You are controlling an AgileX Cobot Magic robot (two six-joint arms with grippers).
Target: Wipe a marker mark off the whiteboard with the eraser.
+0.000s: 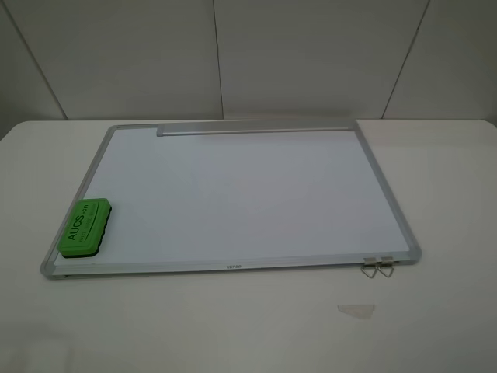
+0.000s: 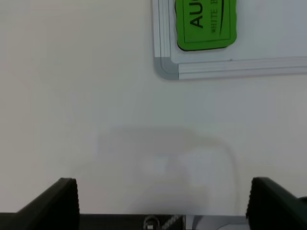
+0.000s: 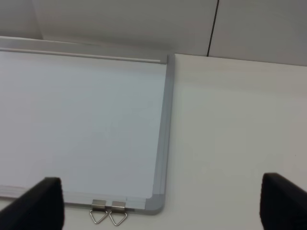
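The whiteboard [image 1: 248, 194] lies flat on the white table, its silver frame showing in the left wrist view [image 2: 168, 67] and the right wrist view [image 3: 160, 143]. The green eraser [image 1: 85, 227] with dark "AUCS" lettering rests on the board's near left corner, also seen from the left wrist [image 2: 206, 24]. No black marker mark shows on the board in any view. My left gripper [image 2: 163, 191] is open over bare table in front of that corner. My right gripper [image 3: 160, 191] is open near the board's near right corner. Neither arm appears in the high view.
Two metal clips [image 1: 377, 266] hang off the board's near right edge, also in the right wrist view [image 3: 108, 213]. A grey tray strip [image 1: 256, 127] runs along the far edge. A small clear scrap [image 1: 356, 310] lies on the table [image 1: 233, 326] in front. Wall panels stand behind.
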